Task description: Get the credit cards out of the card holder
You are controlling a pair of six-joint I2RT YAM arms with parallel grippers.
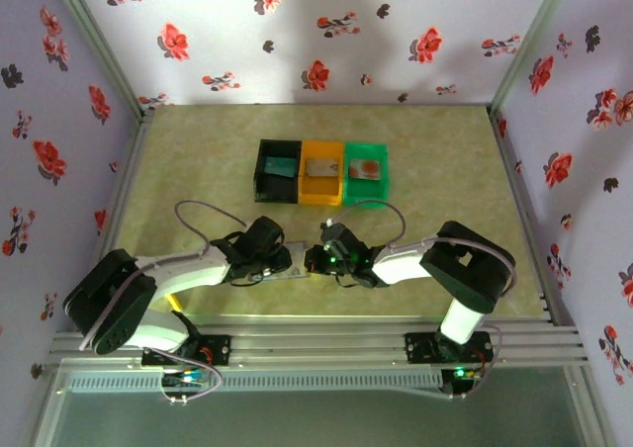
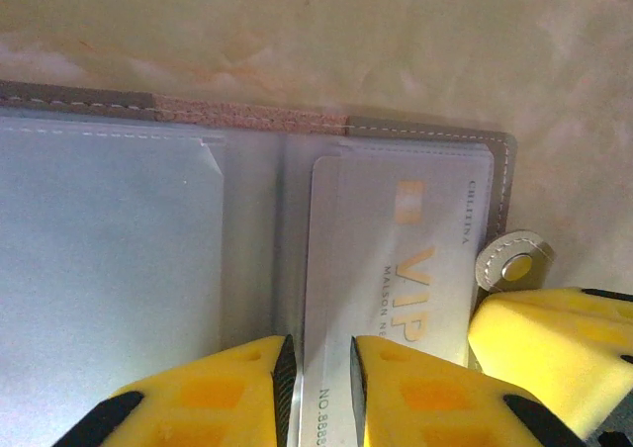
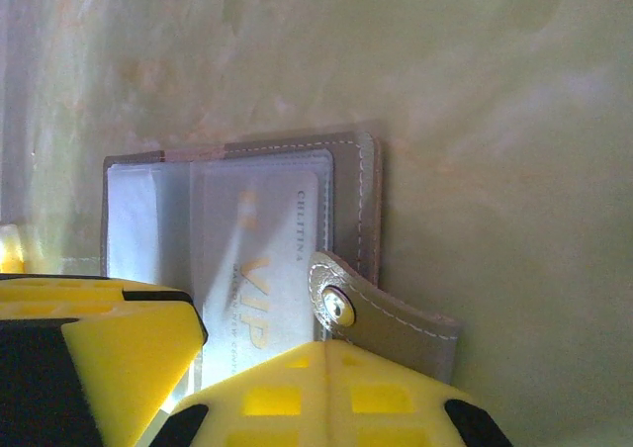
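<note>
Overhead, both arms reach to the middle of the counter (image 1: 198,160), where the left pincer (image 1: 281,265) and the right pincer (image 1: 316,260) meet nearly tip to tip over the card holder (image 1: 289,274), which is mostly hidden under them. At twelve o'clock from them, well apart, a black bin (image 1: 260,173), an orange bin (image 1: 308,196) and a green bin (image 1: 385,182) stand in a touching row, a flat card (image 1: 280,167) lying in each. From the left wrist, the card holder (image 2: 148,269) lies open and flat, clear sleeves up. A pale card (image 2: 396,259) lettered VIP sits in the sleeve toward three o'clock, and the snap tab (image 2: 514,264) is just past that sleeve's edge. The left pincer (image 2: 321,373) enters at six o'clock, its fingers a narrow slit apart astride the card's left edge. I cannot tell whether they pinch it. From the right wrist, the right pincer (image 3: 326,368) is clenched at six o'clock, its tip against the snap tab (image 3: 341,304).
</note>
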